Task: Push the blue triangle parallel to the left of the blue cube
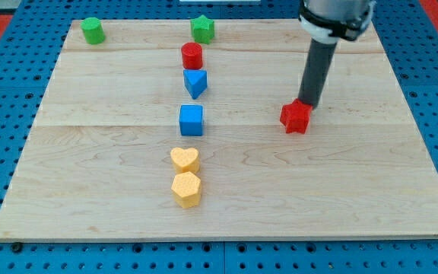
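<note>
The blue triangle [195,82] lies just above the blue cube [192,119], near the middle of the wooden board [356,175]. The dark rod comes down from the view's top right. My tip [309,103] stands at the upper right edge of a red star-shaped block [296,117], touching or almost touching it. The tip is far to the right of both blue blocks.
A red cylinder [192,55] sits right above the blue triangle. A green star [202,29] and a green block [93,30] lie along the top edge. A yellow heart [184,159] and a yellow hexagon [186,189] lie below the blue cube.
</note>
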